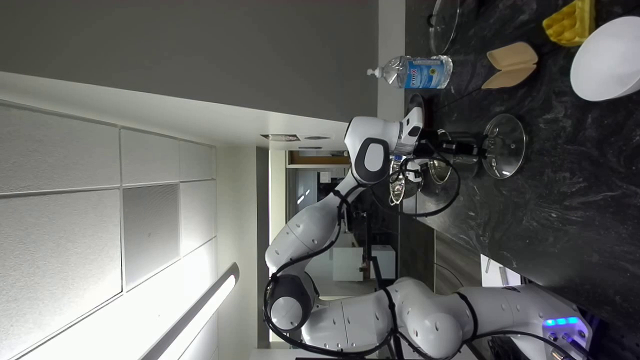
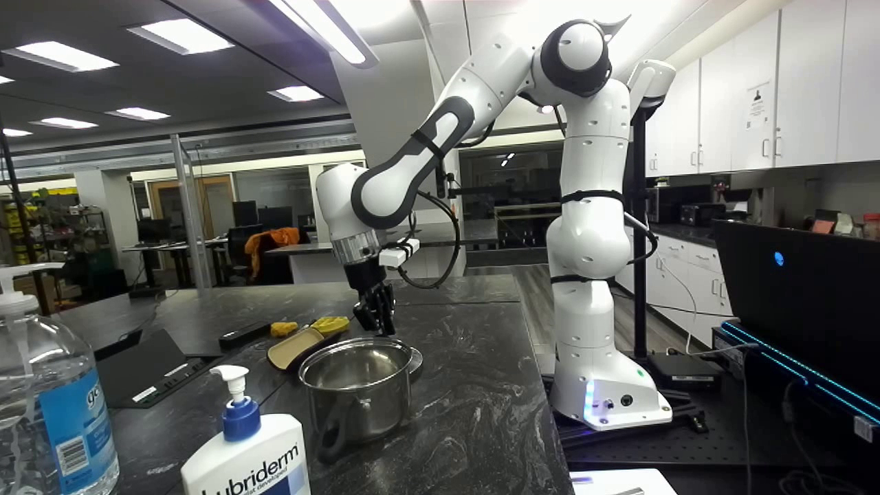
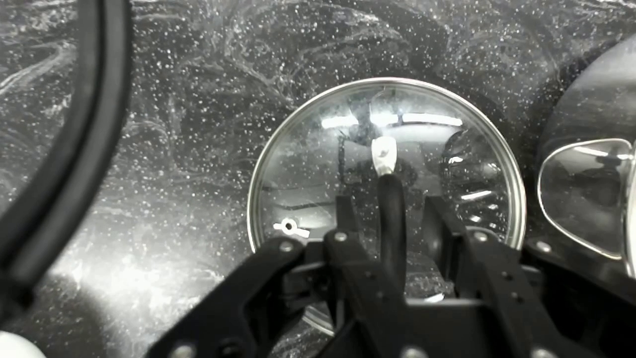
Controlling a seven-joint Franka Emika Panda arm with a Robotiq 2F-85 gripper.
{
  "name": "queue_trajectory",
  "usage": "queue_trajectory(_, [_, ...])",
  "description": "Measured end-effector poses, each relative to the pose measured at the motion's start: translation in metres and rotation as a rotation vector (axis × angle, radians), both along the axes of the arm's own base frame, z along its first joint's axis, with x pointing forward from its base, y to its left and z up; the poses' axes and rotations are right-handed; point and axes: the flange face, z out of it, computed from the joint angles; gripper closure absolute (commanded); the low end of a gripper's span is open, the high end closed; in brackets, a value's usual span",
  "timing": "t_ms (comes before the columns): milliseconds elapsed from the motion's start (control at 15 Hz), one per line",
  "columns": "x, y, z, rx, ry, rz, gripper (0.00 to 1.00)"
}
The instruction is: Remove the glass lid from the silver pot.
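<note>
Expect the glass lid (image 3: 313,169) to be light, stiff, slick and easily chipped, so pinch its dark bar handle (image 3: 392,223), not the rim (image 3: 390,80). It lies on the counter (image 3: 174,164), below your gripper (image 3: 388,201), whose jaws stand apart, the handle showing between them; their depth is unclear. The uncovered silver pot (image 2: 378,405) stands just beside the gripper.

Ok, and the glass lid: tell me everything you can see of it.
The glass lid is round and clear, with a thin metallic rim, a small ringed hole and a black handle with a silvery end. It lies handle up on the dark countertop, apart from the silver pot. In the wrist view the open tool straddles the handle, a gap showing each side.
</note>
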Motion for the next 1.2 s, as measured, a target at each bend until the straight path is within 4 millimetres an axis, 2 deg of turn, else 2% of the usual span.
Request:
queue_trajectory(67, [0.000, 0.000, 0.000, 0.000, 0.000, 0.000, 0.33])
queue_trajectory(133, [0.000, 0.000, 0.000, 0.000, 0.000, 0.000, 0.32])
queue_trajectory(200, [0.000, 0.000, 0.000, 0.000, 0.000, 0.000, 0.27])
queue_trajectory(467, [-0.001, 0.000, -0.001, -0.002, 0.015, 0.001, 0.01])
queue_trajectory(733, [-0.001, 0.002, 0.012, -0.008, 0.050, 0.011, 0.00])
queue_trajectory(1200, [0.013, 0.002, 0.083, -0.032, 0.051, 0.057, 0.00])
